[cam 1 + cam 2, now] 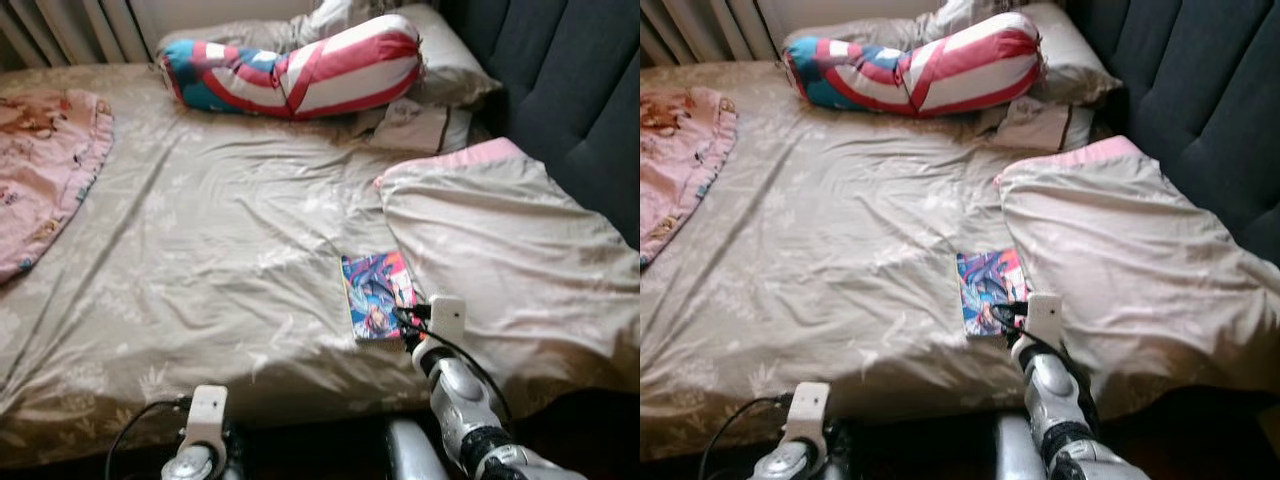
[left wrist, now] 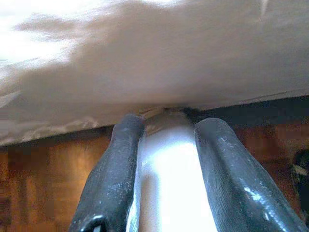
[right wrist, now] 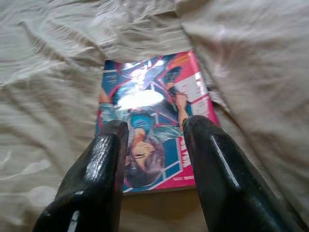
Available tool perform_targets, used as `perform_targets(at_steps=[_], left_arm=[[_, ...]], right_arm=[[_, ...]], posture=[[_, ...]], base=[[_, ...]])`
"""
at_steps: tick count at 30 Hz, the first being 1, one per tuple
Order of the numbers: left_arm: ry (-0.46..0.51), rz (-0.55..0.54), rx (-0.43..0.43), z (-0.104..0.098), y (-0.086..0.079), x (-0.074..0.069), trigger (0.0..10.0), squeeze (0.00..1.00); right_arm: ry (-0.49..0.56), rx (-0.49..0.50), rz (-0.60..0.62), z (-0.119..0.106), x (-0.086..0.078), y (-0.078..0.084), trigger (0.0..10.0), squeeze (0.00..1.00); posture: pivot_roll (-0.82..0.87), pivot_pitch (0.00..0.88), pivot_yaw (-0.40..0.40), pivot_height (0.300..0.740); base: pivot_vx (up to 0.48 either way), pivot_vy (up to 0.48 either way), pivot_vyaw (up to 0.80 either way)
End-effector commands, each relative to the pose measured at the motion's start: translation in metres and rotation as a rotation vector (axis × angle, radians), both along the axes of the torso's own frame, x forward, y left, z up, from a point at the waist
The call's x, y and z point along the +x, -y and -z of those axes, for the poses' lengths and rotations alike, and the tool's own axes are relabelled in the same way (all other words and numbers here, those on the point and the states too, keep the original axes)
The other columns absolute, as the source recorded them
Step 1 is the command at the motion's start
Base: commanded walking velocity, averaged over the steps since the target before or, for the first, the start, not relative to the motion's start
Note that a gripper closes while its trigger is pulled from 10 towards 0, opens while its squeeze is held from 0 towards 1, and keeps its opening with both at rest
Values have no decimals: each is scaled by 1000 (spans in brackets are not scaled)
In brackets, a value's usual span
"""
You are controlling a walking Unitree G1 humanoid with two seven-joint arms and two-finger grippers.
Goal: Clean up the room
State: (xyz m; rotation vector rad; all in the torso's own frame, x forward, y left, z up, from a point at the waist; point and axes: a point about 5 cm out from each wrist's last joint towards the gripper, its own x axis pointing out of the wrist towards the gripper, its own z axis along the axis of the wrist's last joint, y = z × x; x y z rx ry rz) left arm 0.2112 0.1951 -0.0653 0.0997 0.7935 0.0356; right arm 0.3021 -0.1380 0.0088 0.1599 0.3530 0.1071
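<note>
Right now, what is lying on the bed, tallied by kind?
Books: 1, comic book
Bolsters: 1, striped bolster
Pillows: 1, beige pillow
Blankets: 2, pink blanket, beige blanket
Total: 5, plus other bedding around the pillow

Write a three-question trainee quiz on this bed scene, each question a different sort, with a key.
1. True or false: the right gripper is open, with its fingers over the near end of the comic book.
2. Multiple choice: the striped bolster pillow lies A) at the head of the bed by the pillows, B) on the floor, C) on top of the comic book.
3. Fill in: at the bed's left edge lies a ____ patterned blanket.

Key: 1 true. 2 A. 3 pink.
</note>
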Motion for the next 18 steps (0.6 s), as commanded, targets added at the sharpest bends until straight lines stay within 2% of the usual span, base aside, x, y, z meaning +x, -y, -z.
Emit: perform_targets(at_steps=[1,10,13,15,18], left_arm=[[-138,-17,-12,17,0,-28,10000,0],[-154,-23,-14,18,-4,-30,10000,0],[-153,-27,-17,17,-3,-29,10000,0],[-148,-29,-20,17,-2,-27,10000,0],[-143,-30,-24,16,-1,-25,10000,0]], right_arm=[[-34,-5,-31,6,-6,-6,10000,0],[-55,0,-68,10,-9,-14,10000,0],[-119,-37,-64,20,-16,-11,10000,0],[-207,-73,-57,32,-27,-7,10000,0],[-271,-77,-42,42,-38,-1,10000,0]], posture=[[1,38,-31,669],[-12,29,-26,719],[-14,12,-32,739],[-16,0,-36,740],[-16,0,-40,740]], base=[[0,0,0],[0,0,0],[0,0,0],[0,0,0],[0,0,0]])
